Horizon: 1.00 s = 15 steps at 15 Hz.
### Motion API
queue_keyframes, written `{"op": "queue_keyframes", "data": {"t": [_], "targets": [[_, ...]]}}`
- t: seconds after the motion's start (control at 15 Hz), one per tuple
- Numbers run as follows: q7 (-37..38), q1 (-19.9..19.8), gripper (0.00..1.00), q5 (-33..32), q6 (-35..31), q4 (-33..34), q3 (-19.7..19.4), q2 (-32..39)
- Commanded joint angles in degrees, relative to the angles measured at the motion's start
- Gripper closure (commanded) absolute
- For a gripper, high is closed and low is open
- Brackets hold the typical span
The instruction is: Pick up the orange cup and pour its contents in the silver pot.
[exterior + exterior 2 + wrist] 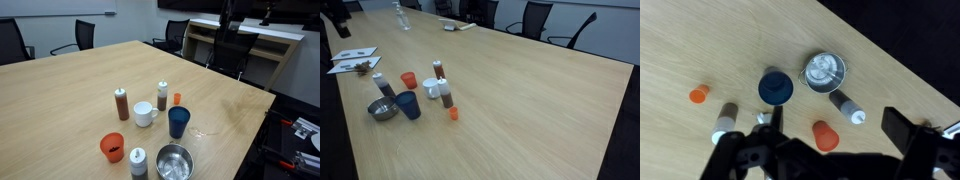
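The orange cup (112, 147) stands upright near the table's front edge, beside the silver pot (174, 161). Both also show in an exterior view, the orange cup (409, 80) and the silver pot (383, 109). In the wrist view I look down from high above; the orange cup (824, 134) lies below the silver pot (825, 71). My gripper (835, 122) is open and empty, well above the table, with the orange cup between its dark fingers in the picture. I cannot see what is inside the cup.
A dark blue cup (178, 122), a white mug (145, 114), a brown bottle (121, 103), two white shakers (138, 160) (162, 95) and a small orange cup (177, 99) stand close around. The table edge (902, 72) runs near the pot. Office chairs surround the table.
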<state>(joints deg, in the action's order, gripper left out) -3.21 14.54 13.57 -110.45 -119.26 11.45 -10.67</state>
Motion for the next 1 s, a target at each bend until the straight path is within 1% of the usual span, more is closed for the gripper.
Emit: {"op": "queue_keyframes", "data": {"t": [0.0, 0.27, 0.4, 0.47, 0.6, 0.93], "targets": [[-1.5, 0.3, 0.00, -1.0, -0.9, 6.2, 1.7, 10.0], [-0.9, 0.3, 0.00, -2.4, -2.3, 13.0, 2.3, 20.2], [-1.0, 0.2, 0.00, -2.8, -1.6, 16.8, 2.2, 24.2], [-0.7, 0.2, 0.00, -2.0, -3.5, 13.1, 2.3, 21.6], [-0.7, 0.2, 0.00, -2.1, -3.5, 14.2, 2.3, 23.3], [-0.6, 0.2, 0.00, -2.1, -3.5, 14.1, 2.3, 22.7]]}}
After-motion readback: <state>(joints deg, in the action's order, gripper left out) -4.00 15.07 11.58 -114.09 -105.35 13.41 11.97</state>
